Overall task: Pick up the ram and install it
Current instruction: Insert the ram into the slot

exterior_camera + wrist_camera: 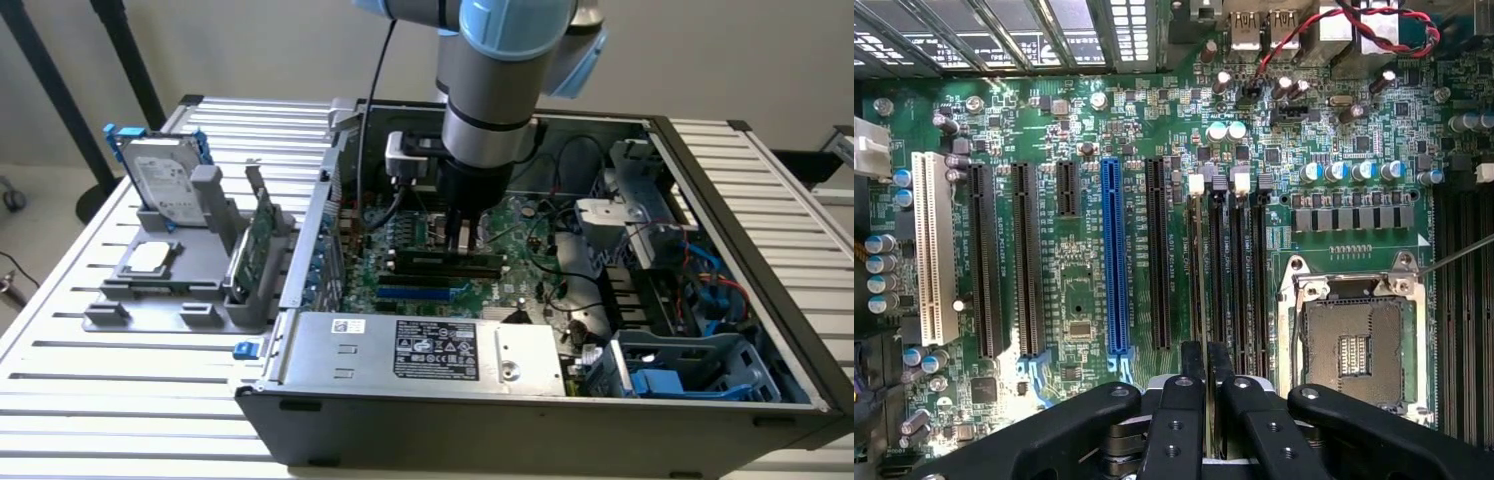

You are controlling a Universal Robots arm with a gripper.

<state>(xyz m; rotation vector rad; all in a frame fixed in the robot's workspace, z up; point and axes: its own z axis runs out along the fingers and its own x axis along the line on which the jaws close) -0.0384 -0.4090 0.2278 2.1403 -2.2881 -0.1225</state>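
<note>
Item: black two-finger gripper (461,238) on the grey-and-blue arm, centre of the exterior frame, lowered into the open grey metal computer case (747,250). Condition: fingers pinched almost together (1207,362); I judge them clenched on the top edge of the narrow green circuit-board ram stick (441,262).

Item: ram stick. It stands edge-on over the black memory slots (1239,270) of the green motherboard (1079,110), beside the silver processor socket (1351,345). I cannot tell whether it is fully seated.

Item: grey plastic parts stand (160,290), on the exterior view's left, carrying a silver hard drive (163,180) and a tall green expansion card (254,245).

Hazards, my judgement:
- A stick tilted or off its slot line would jam or bend under downward push.
- White slot latches (1197,184) not spread would block seating.
- A weak pinch could let the stick slip.
- The fingers could strike neighbouring capacitors (1226,130).
</note>
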